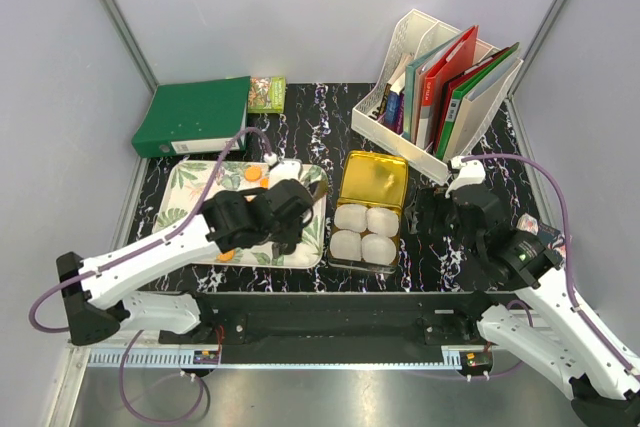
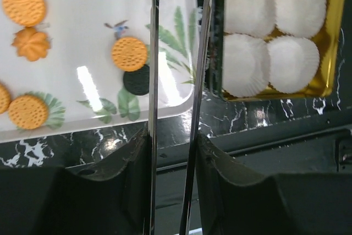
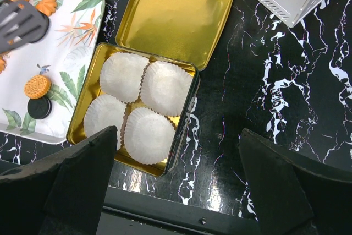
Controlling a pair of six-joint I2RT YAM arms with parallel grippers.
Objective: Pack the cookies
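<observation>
Several cookies lie on a leaf-print tray (image 1: 185,192): orange rounds (image 2: 129,53) and a black one (image 2: 137,81), also in the right wrist view (image 3: 37,86). My left gripper (image 1: 280,215) (image 2: 173,136) is shut on metal tongs (image 2: 153,53), over the tray's right edge. The tongs' slotted head (image 3: 19,23) hangs above the tray; I cannot tell whether it holds anything. The open gold tin (image 1: 332,247) holds white paper cups (image 3: 165,86), all empty. My right gripper (image 1: 450,202) (image 3: 176,141) is open and empty, above the table right of the tin.
The tin's lid (image 1: 375,179) lies open behind it. A white file rack (image 1: 420,47) with folders stands back right, a green binder (image 1: 195,115) and a small packet (image 1: 266,93) back left. Grey walls close in the sides.
</observation>
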